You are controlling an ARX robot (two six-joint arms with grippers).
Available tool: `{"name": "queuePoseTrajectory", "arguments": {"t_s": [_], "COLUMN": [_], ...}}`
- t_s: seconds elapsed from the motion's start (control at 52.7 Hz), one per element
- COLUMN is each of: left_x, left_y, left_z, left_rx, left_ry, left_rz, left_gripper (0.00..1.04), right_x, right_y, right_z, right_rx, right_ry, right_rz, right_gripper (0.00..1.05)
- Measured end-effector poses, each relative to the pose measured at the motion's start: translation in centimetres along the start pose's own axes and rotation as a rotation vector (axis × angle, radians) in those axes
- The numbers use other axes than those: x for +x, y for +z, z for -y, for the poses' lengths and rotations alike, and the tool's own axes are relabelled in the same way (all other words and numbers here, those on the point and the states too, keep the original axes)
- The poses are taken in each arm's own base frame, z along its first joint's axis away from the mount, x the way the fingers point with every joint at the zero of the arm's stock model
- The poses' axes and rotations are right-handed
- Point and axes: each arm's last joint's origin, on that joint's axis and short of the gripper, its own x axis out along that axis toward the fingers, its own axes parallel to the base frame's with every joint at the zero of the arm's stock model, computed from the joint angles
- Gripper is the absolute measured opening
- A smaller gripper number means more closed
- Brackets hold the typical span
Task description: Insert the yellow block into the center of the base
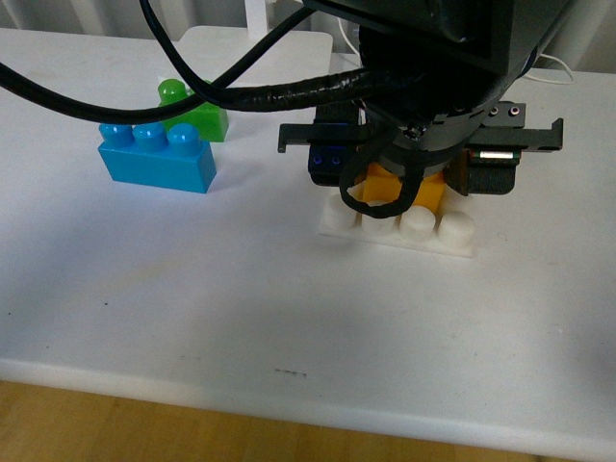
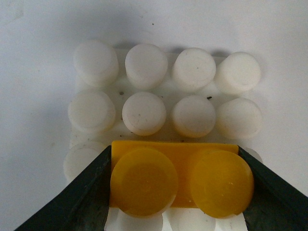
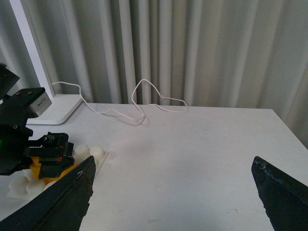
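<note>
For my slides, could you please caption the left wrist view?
Left end effector grips yellow two-stud plastic brick over white studded plastic base plate.

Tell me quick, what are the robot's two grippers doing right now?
Left gripper: closed, holding the yellow block at the base.
Right gripper: open, holding nothing.

- The yellow block (image 2: 175, 180) is a yellow-orange brick with two round studs facing up, level, gripped at both short ends by my left tool (image 2: 180, 192)
- It sits over the base's middle columns, just behind the front stud row
- The base (image 2: 166, 91) is a white studded square plate, flat on the table (image 1: 192, 308)
</note>
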Motion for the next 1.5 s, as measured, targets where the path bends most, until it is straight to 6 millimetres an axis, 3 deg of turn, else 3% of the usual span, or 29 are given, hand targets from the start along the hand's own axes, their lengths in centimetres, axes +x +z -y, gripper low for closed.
{"name": "queuePoseTrajectory", "arguments": {"t_s": [0.494,0.665,0.835,0.968,1.12,1.196,1.272,1.348,1.443,1.5], "left_x": [0.9,1.3,1.2,0.4,-2.4,-5.4,-9.7,-13.0,-16.1,-17.9], "left_y": [0.7,1.2,1.7,2.7,5.4,7.0,8.0,7.5,5.3,2.9], "left_z": [0.5,0.5,0.0,-1.6,-4.4,-6.3,-8.6,-9.8,-11.6,-13.3], "left_rx": [-0.004,-0.015,-0.032,-0.079,-0.151,-0.193,-0.206,-0.195,-0.182,-0.148], "left_ry": [0.007,-0.034,-0.055,-0.085,-0.112,-0.167,-0.221,-0.240,-0.252,-0.093], "left_rz": [-0.015,-0.044,-0.055,-0.061,0.024,0.131,0.316,0.443,0.513,0.685], "left_gripper": [0.65,0.98,0.98,0.98,0.98,0.98,0.98,0.98,0.98,0.89], "right_x": [0.0,0.0,0.0,0.0,0.0,0.0,0.0,0.0,0.0,0.0], "right_y": [0.0,0.0,0.0,0.0,0.0,0.0,0.0,0.0,0.0,0.0], "right_z": [0.0,0.0,0.0,0.0,0.0,0.0,0.0,0.0,0.0,0.0], "right_rx": [0.000,0.000,0.000,0.000,0.000,0.000,0.000,0.000,0.000,0.000], "right_ry": [0.000,0.000,0.000,0.000,0.000,0.000,0.000,0.000,0.000,0.000], "right_rz": [0.000,0.000,0.000,0.000,0.000,0.000,0.000,0.000,0.000,0.000], "right_gripper": [0.95,0.95,0.95,0.95,0.95,0.95,0.95,0.95,0.95,0.95]}}
